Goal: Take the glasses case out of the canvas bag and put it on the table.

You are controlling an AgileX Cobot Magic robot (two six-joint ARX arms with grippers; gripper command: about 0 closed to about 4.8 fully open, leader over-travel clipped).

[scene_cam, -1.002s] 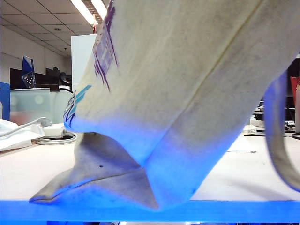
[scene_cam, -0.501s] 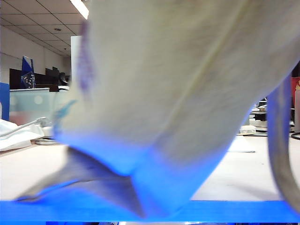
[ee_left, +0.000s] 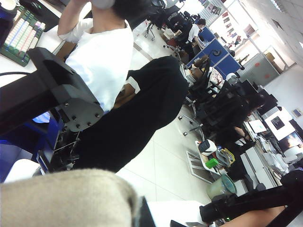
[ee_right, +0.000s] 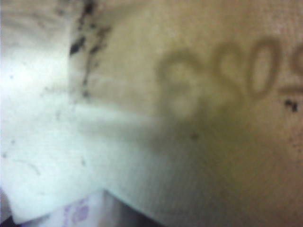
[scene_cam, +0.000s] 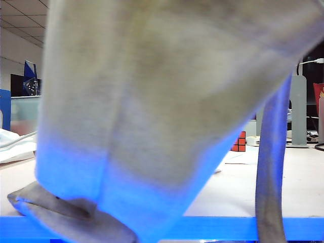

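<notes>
The canvas bag hangs close before the exterior camera and fills most of that view. Its lower corner hangs in front of the table's blue front edge, and one strap dangles at the right. In the left wrist view my left gripper is shut on a fold of the bag's beige cloth; only one dark fingertip shows. The right wrist view shows only bag cloth very near, with faint lettering. My right gripper's fingers do not show. The glasses case is hidden.
A red Rubik's cube and a flat white sheet lie on the table behind the bag. A grey stand rises at the right and whitish plastic lies at the left. A person sits by the table.
The bag has swung left and nearer the exterior camera. Its printed side no longer shows, the strap has shifted left, and the Rubik's cube has come into sight.
</notes>
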